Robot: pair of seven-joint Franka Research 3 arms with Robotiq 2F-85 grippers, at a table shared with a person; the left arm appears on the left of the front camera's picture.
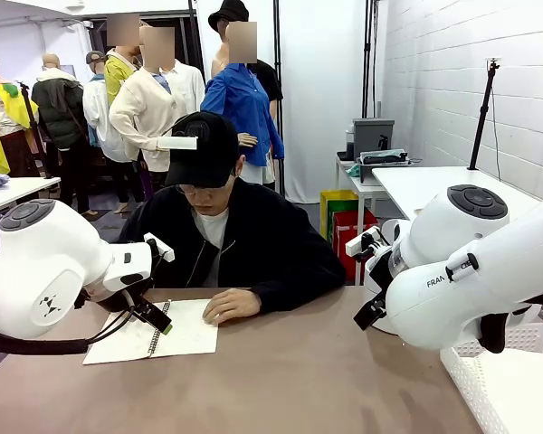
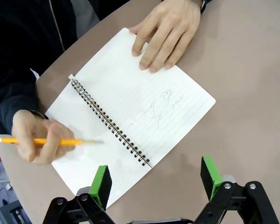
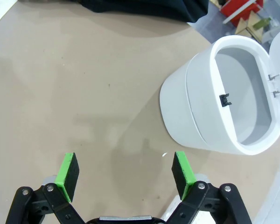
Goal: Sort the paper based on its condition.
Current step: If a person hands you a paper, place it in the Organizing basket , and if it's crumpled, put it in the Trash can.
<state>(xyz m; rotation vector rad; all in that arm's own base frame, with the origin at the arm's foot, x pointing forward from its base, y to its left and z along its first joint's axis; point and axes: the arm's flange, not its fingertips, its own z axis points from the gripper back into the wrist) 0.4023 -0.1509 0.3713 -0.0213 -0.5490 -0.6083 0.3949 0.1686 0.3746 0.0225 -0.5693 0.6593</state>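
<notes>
Paper (image 2: 172,100): a white lined page, bound at the wire coil of an open spiral notebook (image 1: 188,331). Lies flat on the left part of the table (image 1: 308,380), right in front of the seated person. Carries a faint pencil scribble near its middle, too loose to read.

Pressed at its far corner by one of the person's hands (image 2: 167,33), fingers spread. On the facing page, the other hand (image 2: 39,140), blurred, gripping a yellow pencil (image 2: 60,141) with its tip on the sheet.

Just above the notebook's near edge, the left gripper (image 2: 155,176): jaws wide apart, nothing between them, one green pad overlapping the corner of the facing page in the wrist view.

Over bare tabletop, the right gripper (image 3: 125,171): jaws likewise spread wide, nothing held. Beside it, a white round bin (image 3: 200,112) with an oval mouth, inside pale grey.

Table surface matte grey-brown, smooth, rounded at the person's edge, lightly shadowed. At its right front corner, a white perforated basket (image 1: 511,380).

Beyond, a white painted brick wall (image 1: 452,72) on the right, a white curtain behind, white side tables, a black stand, red and yellow-green crates on the floor.

Readable print: only "FRAN" in black on the right arm's white shell (image 1: 437,281), rest of the word cut off.
</notes>
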